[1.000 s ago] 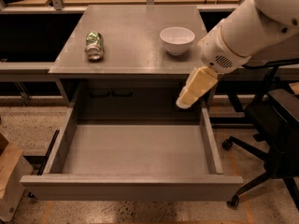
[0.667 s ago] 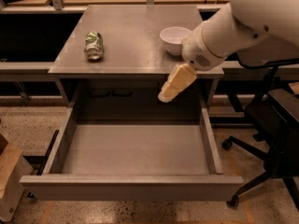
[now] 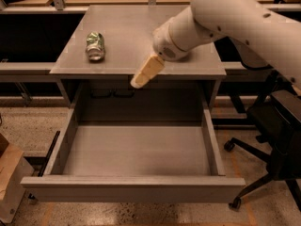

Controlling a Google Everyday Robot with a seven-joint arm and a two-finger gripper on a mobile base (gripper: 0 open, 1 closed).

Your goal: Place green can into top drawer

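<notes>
Camera view: gripper point(image 3: 140, 80) has shifted left since 0.7 s ago, from the right part of the cabinet's front edge to about its middle; it now hangs tilted, tip down-left, just over that edge, above the back of the top drawer point(image 3: 131, 188); open or closed: cannot tell; nothing seen in its grasp; arm point(image 3: 225, 18) has swung left with it and now covers the spot where the white bowl showed; green can point(image 3: 95, 46) unmoved, lying on its side on the grey cabinet top point(image 3: 141, 27), left part, well apart from the gripper and not in the drawer; drawer still pulled fully out; counts: one can, one open drawer, one gripper, one arm, one office chair point(image 3: 277, 140) at right, one cardboard box point(image 3: 9, 178) lower left.
</notes>
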